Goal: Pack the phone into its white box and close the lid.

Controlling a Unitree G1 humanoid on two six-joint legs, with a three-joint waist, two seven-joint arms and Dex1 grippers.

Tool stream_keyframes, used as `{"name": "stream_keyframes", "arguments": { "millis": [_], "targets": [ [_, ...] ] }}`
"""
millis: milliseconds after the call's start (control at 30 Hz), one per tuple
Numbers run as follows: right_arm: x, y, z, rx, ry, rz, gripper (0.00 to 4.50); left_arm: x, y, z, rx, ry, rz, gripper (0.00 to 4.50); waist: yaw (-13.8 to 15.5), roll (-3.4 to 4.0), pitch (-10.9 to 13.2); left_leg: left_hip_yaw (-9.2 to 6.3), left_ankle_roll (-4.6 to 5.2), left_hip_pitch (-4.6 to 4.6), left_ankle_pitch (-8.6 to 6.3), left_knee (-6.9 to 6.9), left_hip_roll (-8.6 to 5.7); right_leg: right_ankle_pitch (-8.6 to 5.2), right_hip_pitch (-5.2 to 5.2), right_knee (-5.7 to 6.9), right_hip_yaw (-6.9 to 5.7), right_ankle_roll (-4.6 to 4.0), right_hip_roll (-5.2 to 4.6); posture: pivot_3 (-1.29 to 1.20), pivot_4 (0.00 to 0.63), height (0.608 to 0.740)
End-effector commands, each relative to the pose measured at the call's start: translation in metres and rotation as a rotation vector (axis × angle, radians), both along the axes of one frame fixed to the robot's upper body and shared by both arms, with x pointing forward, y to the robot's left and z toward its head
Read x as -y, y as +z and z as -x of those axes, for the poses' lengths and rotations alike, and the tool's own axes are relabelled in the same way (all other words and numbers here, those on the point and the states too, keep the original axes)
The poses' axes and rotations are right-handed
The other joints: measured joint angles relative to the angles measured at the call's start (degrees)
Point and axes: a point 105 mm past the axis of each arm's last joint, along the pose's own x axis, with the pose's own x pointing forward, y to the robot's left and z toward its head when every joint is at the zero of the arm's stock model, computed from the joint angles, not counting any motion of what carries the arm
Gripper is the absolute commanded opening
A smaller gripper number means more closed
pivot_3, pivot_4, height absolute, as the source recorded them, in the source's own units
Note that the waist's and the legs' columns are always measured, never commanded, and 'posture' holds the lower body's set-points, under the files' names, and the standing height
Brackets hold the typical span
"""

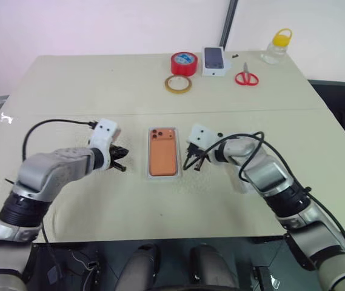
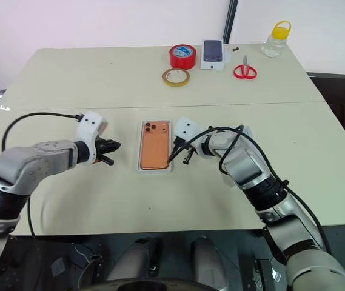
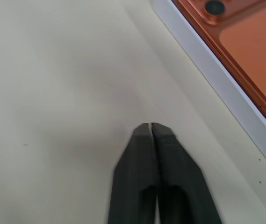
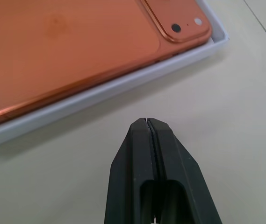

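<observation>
Your left claw [image 1: 121,165] and right claw [image 1: 191,162], both pressed together (empty), flank the white box [image 3: 226,88]. The phone [image 1: 163,153] lies inside, near the worktop [image 1: 99,85] front edge; neither claw touches it.

Phone [image 4: 67,51] with smooth satin orange metallic back, white box [image 4: 100,95] of matt card, table [image 1: 99,85] matt cream laminate, black matt plastic jaws, glossy red tape roll [image 1: 184,63], clear plastic bottle [image 1: 276,48] with yellow cap

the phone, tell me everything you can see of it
The slim orange smartphone lies flat, back up, inside the shallow white cardboard box, its long side running away from the robot. The shell looks like matte metal with a glossier rim. A raised lens cluster sits in its far left corner. Only the box touches it; both claws are apart from it.
</observation>
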Motion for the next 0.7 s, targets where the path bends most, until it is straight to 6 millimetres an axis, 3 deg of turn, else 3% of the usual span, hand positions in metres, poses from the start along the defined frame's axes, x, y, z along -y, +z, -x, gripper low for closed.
{"name": "stream_keyframes", "arguments": {
  "millis": [33, 333, 500, 700],
  "targets": [
    [-0.005, 0.011, -0.009, 0.073, -0.008, 0.032, 0.0, 0.007, 0.003, -0.008, 0.032, -0.03, -0.026, 0.04, -0.02, 0.0, 0.0, 0.0, 0.0, 0.0, 0.0, 0.0, 0.0, 0.0, 0.0, 0.01, 0.0, 0.0, 0.0, 0.0, 0.15, 0.74],
    [-0.016, 0.006, -0.007, 0.062, 0.022, 0.042, 0.0, 0.039, 0.0, -0.009, 0.024, -0.144, 0.019, 0.04, -0.08, 0.0, 0.0, -0.01, 0.0, 0.0, 0.0, 0.04, -0.01, 0.0, 0.01, 0.04, -0.02, 0.01, 0.01, 0.0, 0.15, 0.74],
    [-0.021, 0.008, 0.0, 0.06, 0.052, 0.04, 0.0, 0.071, 0.001, 0.0, -0.001, -0.251, 0.077, 0.04, -0.05, 0.0, 0.0, -0.02, 0.0, 0.0, 0.0, 0.05, -0.01, 0.0, 0.01, 0.05, -0.03, 0.01, 0.01, 0.0, 0.15, 0.74],
    [-0.01, 0.01, 0.01, 0.054, 0.052, 0.051, 0.0, 0.108, -0.002, 0.01, -0.027, -0.358, 0.112, 0.04, 0.2, 0.0, 0.0, -0.06, 0.01, 0.0, 0.0, 0.08, -0.05, 0.0, 0.04, 0.05, -0.06, 0.02, -0.01, 0.0, 0.15, 0.74]
  ]
}}
